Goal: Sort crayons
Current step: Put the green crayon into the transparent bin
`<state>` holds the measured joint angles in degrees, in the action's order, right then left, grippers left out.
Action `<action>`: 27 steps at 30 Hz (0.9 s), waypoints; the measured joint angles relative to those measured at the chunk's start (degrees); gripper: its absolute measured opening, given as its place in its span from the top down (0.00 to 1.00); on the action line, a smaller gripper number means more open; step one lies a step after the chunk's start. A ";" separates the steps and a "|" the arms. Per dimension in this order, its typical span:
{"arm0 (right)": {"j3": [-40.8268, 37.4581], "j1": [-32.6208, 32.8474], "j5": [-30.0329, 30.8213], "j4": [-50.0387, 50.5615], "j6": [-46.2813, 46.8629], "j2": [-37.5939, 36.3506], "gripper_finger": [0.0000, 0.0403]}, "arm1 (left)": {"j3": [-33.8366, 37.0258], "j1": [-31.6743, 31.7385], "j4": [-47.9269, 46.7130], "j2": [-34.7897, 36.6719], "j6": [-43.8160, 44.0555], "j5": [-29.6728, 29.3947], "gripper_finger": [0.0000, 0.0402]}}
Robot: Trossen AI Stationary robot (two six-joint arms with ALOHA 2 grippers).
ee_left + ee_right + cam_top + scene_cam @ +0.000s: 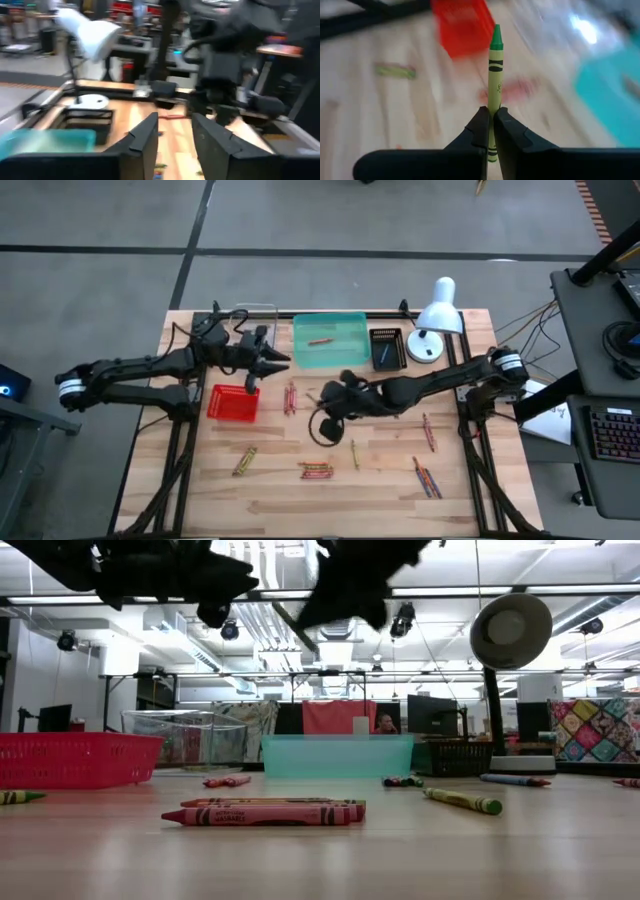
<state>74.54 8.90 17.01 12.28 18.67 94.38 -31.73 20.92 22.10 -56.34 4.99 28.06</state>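
Red crayons [265, 811] lie nearest you on the worktop [380, 480]; your right tool [490, 125] pinches a green crayon [494, 75], your left tool [175, 135] hangs open, empty

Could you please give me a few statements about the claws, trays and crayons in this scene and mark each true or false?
1. The right claw grips a green crayon. True.
2. The teal tray is empty. False: one crayon lies in it.
3. The left claw is open and holds nothing. True.
4. The lamp stands beside the red basket. False: it stands at the far right, by the black tray.
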 joint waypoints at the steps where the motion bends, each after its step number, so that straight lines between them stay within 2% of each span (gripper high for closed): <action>1: -0.58 -0.26 -1.30 -4.54 -3.49 -0.12 0.97 | 0.00 -0.29 1.10 -0.50 0.02 1.45 0.72; 5: -2.08 -1.40 -6.03 -18.12 -12.35 -0.15 0.97 | 0.02 -0.89 5.70 -2.54 -0.03 7.95 0.64; 8: -3.04 -1.81 -9.87 -24.40 -17.99 0.14 0.97 | 0.02 -0.89 6.58 -3.67 -2.30 12.68 0.60; 15: -2.97 -2.09 -11.51 -28.04 -21.21 0.23 0.97 | 0.02 -0.91 6.76 -5.36 -4.96 23.74 0.55; 24: -3.16 -4.63 -10.96 -28.16 -15.82 0.23 0.97 | 0.04 -1.89 9.52 -7.24 -4.51 23.58 0.55; 27: -3.36 -5.20 -10.86 -28.03 -15.65 0.25 0.97 | 0.04 -1.85 10.93 -8.32 -4.28 20.65 0.55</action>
<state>71.18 3.70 6.15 -15.75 3.02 94.63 -31.68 19.07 33.04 -64.66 0.71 48.71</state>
